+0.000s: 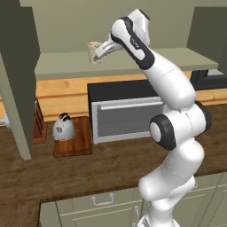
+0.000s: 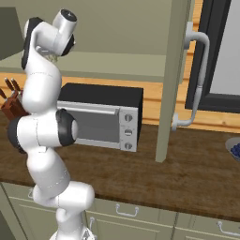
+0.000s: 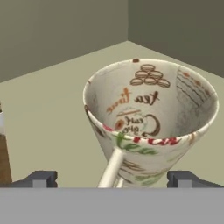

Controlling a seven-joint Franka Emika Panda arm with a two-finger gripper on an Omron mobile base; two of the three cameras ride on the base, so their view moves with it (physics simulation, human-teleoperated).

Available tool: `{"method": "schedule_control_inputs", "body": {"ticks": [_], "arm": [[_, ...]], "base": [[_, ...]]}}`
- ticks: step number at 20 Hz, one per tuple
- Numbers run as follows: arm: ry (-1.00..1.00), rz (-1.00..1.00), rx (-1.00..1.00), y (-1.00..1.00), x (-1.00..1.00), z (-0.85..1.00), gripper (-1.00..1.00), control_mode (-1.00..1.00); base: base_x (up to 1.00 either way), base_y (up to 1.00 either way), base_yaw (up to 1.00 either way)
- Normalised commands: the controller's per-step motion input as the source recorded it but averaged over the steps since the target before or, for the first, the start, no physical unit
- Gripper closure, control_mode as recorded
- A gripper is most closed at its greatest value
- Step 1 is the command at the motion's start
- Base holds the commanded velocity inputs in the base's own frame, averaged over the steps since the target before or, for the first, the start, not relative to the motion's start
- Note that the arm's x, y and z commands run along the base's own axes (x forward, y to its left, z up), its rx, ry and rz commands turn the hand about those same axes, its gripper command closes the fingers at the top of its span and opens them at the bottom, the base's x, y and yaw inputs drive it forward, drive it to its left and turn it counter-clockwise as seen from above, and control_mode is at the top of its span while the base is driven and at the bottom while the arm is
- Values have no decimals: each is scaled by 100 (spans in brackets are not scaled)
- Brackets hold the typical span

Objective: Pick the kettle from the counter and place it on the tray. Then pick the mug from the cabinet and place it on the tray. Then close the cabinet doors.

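mug (image 3: 148,118) pickup, second step: kettle (image 1: 63,127) already rests on tray (image 1: 73,138) on the desk. fingers (image 3: 40,178) spread wide and empty, mug between them on the cabinet shelf (image 1: 124,63), handle nearest. next: advance slightly, close on the mug body.

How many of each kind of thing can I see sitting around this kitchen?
Kettle: 1
Mug: 1
Wooden tray: 1
Microwave: 1
Knife block: 1
Bowl: 1
Total: 6

A black microwave (image 2: 101,117), a knife block (image 2: 11,105) left of it, a grey cabinet door handle right
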Motion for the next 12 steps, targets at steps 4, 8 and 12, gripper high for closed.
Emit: {"method": "schedule_control_inputs", "body": {"ticks": [4,8,12], "arm": [[0,0,0,0,23,-14,-100,-100],[-4,-2,0,15,3,-18,100,-100],[-8,-3,0,6,0,-21,100,-100]], "base": [[0,0,0],[0,0,0],[0,0,0]]}}
